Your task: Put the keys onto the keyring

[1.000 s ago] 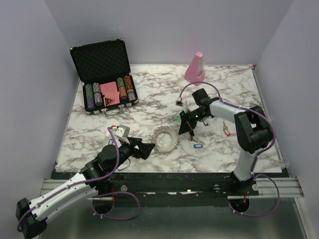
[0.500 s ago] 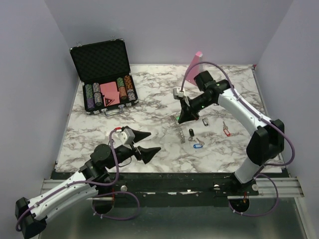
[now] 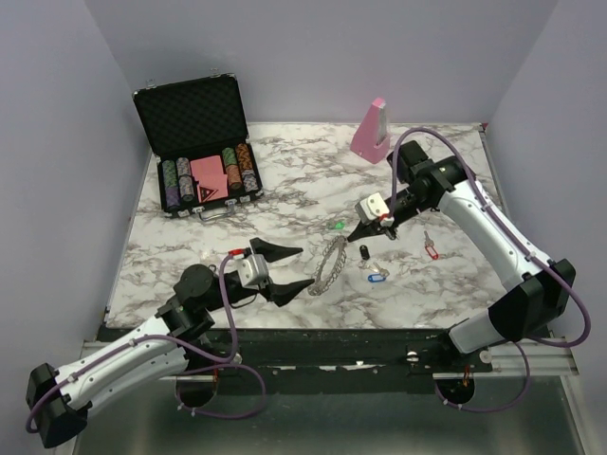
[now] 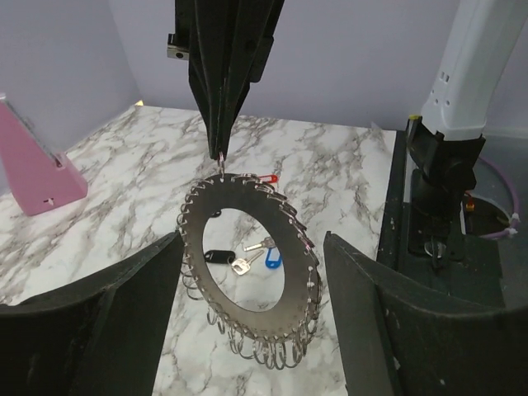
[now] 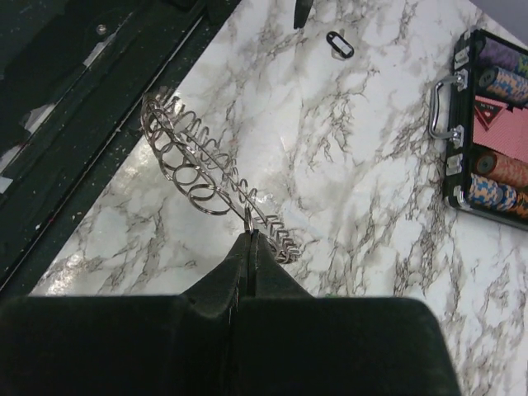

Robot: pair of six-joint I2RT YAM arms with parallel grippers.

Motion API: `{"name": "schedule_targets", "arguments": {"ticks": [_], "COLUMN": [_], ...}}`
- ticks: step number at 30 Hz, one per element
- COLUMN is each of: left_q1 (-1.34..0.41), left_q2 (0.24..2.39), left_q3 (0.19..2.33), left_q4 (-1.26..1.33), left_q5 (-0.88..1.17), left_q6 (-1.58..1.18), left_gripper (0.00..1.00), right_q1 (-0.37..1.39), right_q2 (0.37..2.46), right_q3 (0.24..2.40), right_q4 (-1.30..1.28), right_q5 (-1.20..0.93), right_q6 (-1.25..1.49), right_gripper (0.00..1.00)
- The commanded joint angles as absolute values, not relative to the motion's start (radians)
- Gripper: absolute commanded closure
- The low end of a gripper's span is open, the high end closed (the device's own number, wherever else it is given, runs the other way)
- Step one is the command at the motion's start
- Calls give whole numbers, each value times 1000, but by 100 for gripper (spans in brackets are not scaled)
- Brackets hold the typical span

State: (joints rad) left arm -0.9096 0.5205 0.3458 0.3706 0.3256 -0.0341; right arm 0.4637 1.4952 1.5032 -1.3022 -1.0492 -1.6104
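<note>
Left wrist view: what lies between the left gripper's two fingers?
The large flat grey metal keyring, hanging from the shut right gripper, seen in the left wrist view.

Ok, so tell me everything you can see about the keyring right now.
The keyring is a large flat grey metal ring with a wide open centre, its outer rim lined with many small wire loops. No key shows on it. It stands on edge, tilted, hanging from one top loop pinched in the shut right pincer. The open left pincer flanks it, one finger on each side, with no visible contact. Whether its lowest loops graze the marble table is unclear.
</note>
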Motion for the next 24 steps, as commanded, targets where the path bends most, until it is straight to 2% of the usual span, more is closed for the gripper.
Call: {"name": "schedule_targets", "arguments": {"ticks": [1, 13, 18, 24], "left_q1": [-916, -948, -959, -979], "left_q2": [571, 724, 808, 867], "left_q3": [379, 377, 402, 413], "left_q4": [460, 604, 649, 713], "left_q5": [410, 331, 299, 278], "left_q6": [35, 41, 49, 38], "left_gripper": [26, 45, 56, 62], "right_q1": [482, 506, 505, 506], "right_q2": [1470, 1476, 1476, 1482], "right_q3": [1482, 1447, 1436, 1428], "right_q4": [-1419, -1419, -1420, -1419], "right_q5": [-1129, -1244, -1253, -1267], "right_q6": [-1735, -1715, -1713, -1709], "right_gripper": [99, 99, 99, 99]}}
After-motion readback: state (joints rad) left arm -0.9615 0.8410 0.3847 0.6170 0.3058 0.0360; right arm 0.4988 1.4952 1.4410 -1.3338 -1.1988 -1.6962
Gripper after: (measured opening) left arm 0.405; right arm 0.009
